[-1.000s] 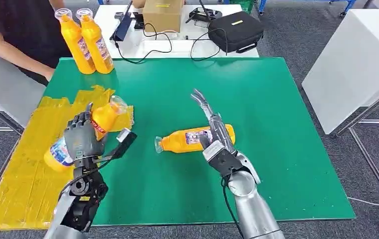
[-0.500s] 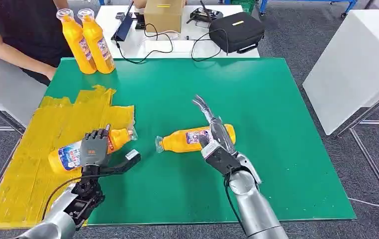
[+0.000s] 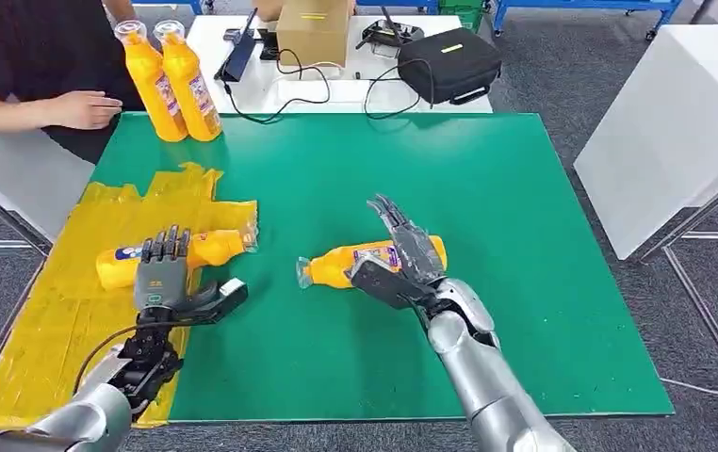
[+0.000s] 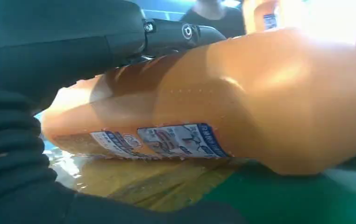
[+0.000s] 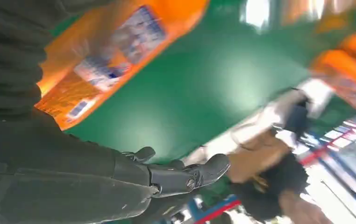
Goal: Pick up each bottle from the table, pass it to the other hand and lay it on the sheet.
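Now the left hand (image 3: 162,273) rests fingers-spread on an orange bottle (image 3: 186,252) lying on the yellow sheet (image 3: 54,320) — right hand (image 3: 398,254) wide over another bottle (image 3: 336,266).

Left hand (image 3: 162,278): a second ago we saw it gripping the orange bottle (image 3: 171,257) raised and tilted above the yellow sheet (image 3: 49,311); half a second ago the bottle was low over the sheet, still gripped. Now the bottle lies flat on the sheet under the hand, and the hand has let go, fingers straight over it, thumb spread aside.

Right hand (image 3: 402,259): was reaching out flat over the second bottle (image 3: 350,265) on the green table; we now see its thumb swung out beside the bottle's near side, fingers lower across the body.

Person's hand (image 3: 82,108) has come to rest by the table's far corner.
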`<state>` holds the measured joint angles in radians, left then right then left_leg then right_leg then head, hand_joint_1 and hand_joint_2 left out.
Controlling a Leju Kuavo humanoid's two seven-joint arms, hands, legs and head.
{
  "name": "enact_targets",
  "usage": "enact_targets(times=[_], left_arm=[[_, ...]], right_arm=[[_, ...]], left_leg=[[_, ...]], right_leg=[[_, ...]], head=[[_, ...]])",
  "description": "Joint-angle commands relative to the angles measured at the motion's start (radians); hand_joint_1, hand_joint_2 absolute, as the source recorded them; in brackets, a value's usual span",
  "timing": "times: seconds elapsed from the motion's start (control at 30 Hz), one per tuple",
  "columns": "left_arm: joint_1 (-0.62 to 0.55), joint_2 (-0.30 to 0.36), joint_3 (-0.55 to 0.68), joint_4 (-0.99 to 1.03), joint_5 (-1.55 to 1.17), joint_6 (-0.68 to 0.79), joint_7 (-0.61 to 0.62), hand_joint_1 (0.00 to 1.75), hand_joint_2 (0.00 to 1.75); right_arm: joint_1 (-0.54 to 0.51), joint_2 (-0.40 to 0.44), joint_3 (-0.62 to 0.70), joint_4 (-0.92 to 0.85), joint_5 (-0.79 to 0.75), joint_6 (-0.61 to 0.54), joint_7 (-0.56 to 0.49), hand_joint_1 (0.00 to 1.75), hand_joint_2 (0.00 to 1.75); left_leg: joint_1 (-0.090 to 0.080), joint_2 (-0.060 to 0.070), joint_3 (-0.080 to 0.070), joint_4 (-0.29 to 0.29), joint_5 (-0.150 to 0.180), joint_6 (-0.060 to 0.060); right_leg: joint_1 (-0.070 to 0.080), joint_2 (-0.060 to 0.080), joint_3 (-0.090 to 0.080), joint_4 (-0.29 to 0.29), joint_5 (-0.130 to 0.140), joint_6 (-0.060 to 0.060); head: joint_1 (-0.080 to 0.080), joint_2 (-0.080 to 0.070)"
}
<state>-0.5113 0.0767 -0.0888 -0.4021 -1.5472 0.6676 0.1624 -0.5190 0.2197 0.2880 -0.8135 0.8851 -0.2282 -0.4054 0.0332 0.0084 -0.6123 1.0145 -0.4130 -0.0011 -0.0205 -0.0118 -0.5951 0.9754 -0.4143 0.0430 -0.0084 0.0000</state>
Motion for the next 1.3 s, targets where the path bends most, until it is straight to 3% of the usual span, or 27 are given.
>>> enact_targets(times=[0.03,0.2,0.23,0.27,0.3,0.37,0.5,0.83,1.17,1.2,1.23,1.3], left_arm=[[-0.004,-0.125,0.422,-0.11,0.323,0.031,-0.541,0.0,0.0],[-0.014,-0.126,0.423,-0.102,0.318,0.031,-0.537,0.0,0.0],[-0.013,-0.133,0.45,-0.097,0.359,0.031,-0.585,0.0,0.0],[-0.052,-0.143,0.53,-0.027,0.549,-0.012,-0.797,0.0,0.0],[-0.03,-0.171,0.524,-0.174,0.774,-0.199,-0.86,0.0,0.0],[0.048,-0.156,0.415,-0.396,1.071,-0.4,-0.86,0.0,0.0],[0.112,-0.134,0.35,-0.567,1.261,-0.508,-0.86,0.0,0.0],[0.169,-0.125,0.299,-0.683,1.331,-0.494,-0.86,0.0,0.0],[0.167,-0.131,0.267,-0.737,1.396,-0.536,-0.86,0.0,0.0],[0.168,-0.132,0.268,-0.737,1.396,-0.536,-0.86,0.0,0.0],[0.171,-0.133,0.268,-0.743,1.397,-0.536,-0.86,0.0,0.0],[0.177,-0.135,0.27,-0.747,1.402,-0.545,-0.86,0.0,0.0]], right_arm=[[-0.215,-0.044,0.056,0.404,0.189,-0.056,0.144,0.0,1.75],[-0.217,-0.047,0.054,0.406,0.189,-0.055,0.142,0.0,1.75],[-0.216,-0.045,0.055,0.409,0.193,-0.055,0.141,0.0,1.75],[-0.221,-0.045,0.053,0.42,0.209,-0.042,0.159,0.0,1.75],[-0.228,-0.045,0.06,0.432,0.233,-0.032,0.182,0.0,1.75],[-0.242,-0.041,0.055,0.455,0.253,-0.01,0.203,0.0,1.75],[-0.248,-0.031,0.066,0.482,0.287,0.031,0.211,0.0,1.75],[-0.223,-0.025,0.094,0.515,0.33,0.076,0.229,0.0,1.75],[-0.145,-0.058,0.191,0.59,0.456,0.304,0.353,0.0,1.75],[-0.139,-0.06,0.196,0.592,0.462,0.315,0.355,0.14,1.75],[-0.132,-0.061,0.195,0.589,0.462,0.316,0.355,1.75,1.75],[-0.127,-0.061,0.195,0.587,0.463,0.326,0.359,1.75,1.75]], left_leg=[[0.0,-0.001,-0.001,0.001,0.0,0.002],[-0.001,0.0,-0.005,0.001,0.001,0.002],[-0.001,0.0,-0.004,0.0,0.001,0.003],[-0.001,0.001,-0.004,0.0,0.001,0.002],[-0.001,0.0,-0.005,0.001,0.001,0.002],[0.0,0.0,-0.007,0.002,0.001,0.002],[-0.001,0.004,-0.009,0.002,0.0,0.002],[0.0,0.002,-0.01,0.0,0.001,0.002],[0.0,0.0,-0.004,-0.001,0.001,0.002],[0.0,-0.001,-0.003,-0.002,0.001,0.002],[0.0,-0.001,-0.003,-0.002,0.001,0.001],[0.0,-0.001,0.0,-0.002,0.001,0.001]], right_leg=[[0.0,0.0,-0.001,0.0,0.0,-0.001],[0.0,0.001,-0.005,0.001,0.002,-0.001],[-0.001,0.001,-0.005,0.001,0.002,-0.002],[0.0,0.001,-0.006,0.001,0.002,-0.002],[0.0,0.0,-0.007,0.001,0.002,-0.002],[0.0,0.001,-0.009,0.002,0.002,-0.002],[0.0,0.004,-0.012,0.002,0.002,-0.001],[0.0,0.003,-0.012,0.001,0.002,-0.001],[0.001,0.0,-0.007,-0.001,0.002,-0.002],[0.001,-0.001,-0.005,-0.002,0.001,-0.002],[0.001,-0.001,-0.004,-0.002,0.002,-0.002],[0.001,-0.001,-0.002,-0.003,0.001,-0.002]], head=[[0.0,0.0],[0.0,0.0],[0.0,0.0],[0.0,0.0],[0.0,0.0],[0.0,0.0],[0.0,0.0],[0.0,0.0],[0.0,0.0],[0.0,0.0],[0.0,0.0],[0.0,0.0]])
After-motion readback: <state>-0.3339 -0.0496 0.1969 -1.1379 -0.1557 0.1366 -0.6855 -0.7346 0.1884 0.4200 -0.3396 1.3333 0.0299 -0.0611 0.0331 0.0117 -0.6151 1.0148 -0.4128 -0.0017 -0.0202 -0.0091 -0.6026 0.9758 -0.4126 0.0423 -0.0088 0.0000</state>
